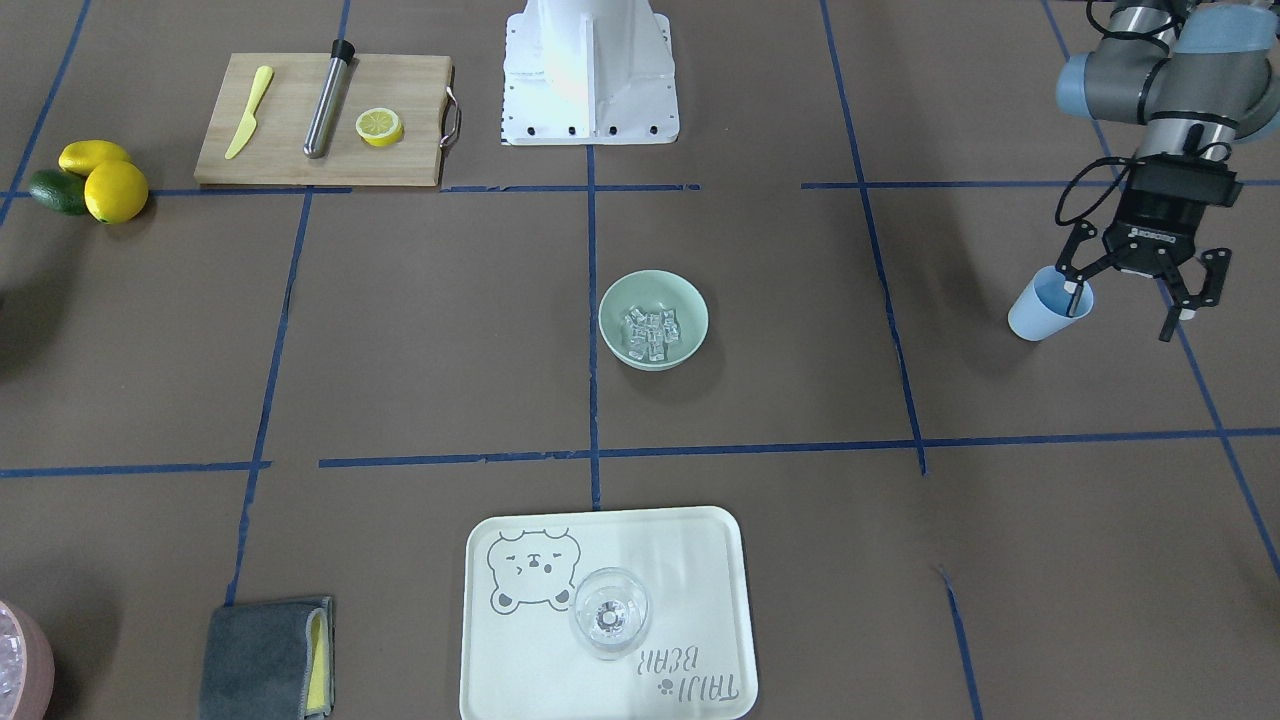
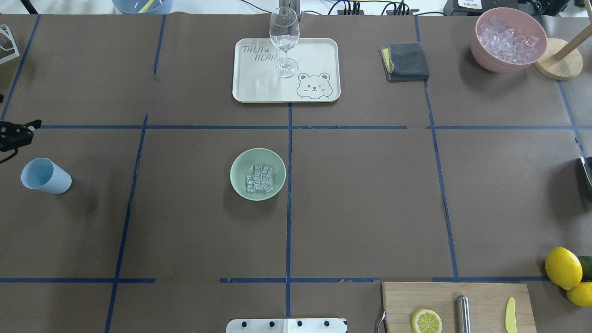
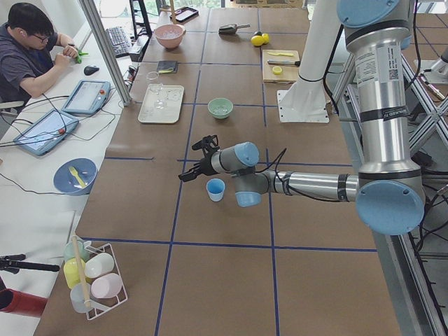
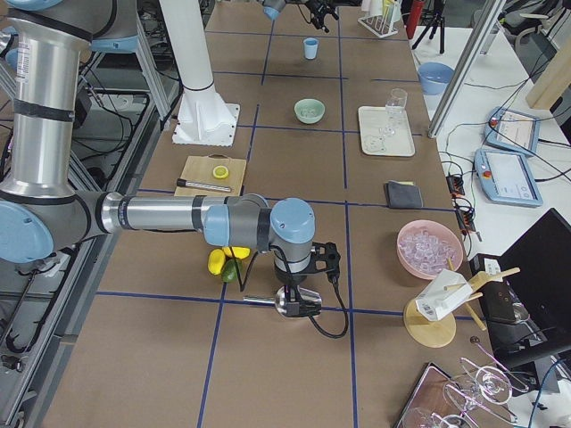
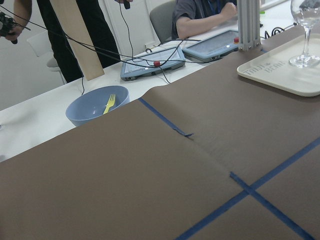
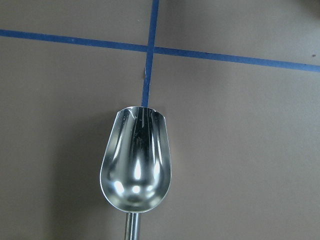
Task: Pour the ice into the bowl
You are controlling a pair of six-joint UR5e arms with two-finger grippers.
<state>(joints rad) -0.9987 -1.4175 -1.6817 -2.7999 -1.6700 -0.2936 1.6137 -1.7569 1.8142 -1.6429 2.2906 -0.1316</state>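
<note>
Left gripper (image 1: 1125,310) is hovering near the light blue cup (image 2: 45,175), fingers spread, gripping nothing. Mid-table the ice (image 2: 259,178) is sitting in the mint-green bowl (image 2: 237,172): cubes likely slick and loose, bowl light and prone to sliding, so gripping its rim looks best. Brown taped table (image 2: 370,194) is giving room all round it; right gripper (image 4: 305,290) is hanging over an empty metal scoop (image 6: 136,165), fingers spread.
</note>
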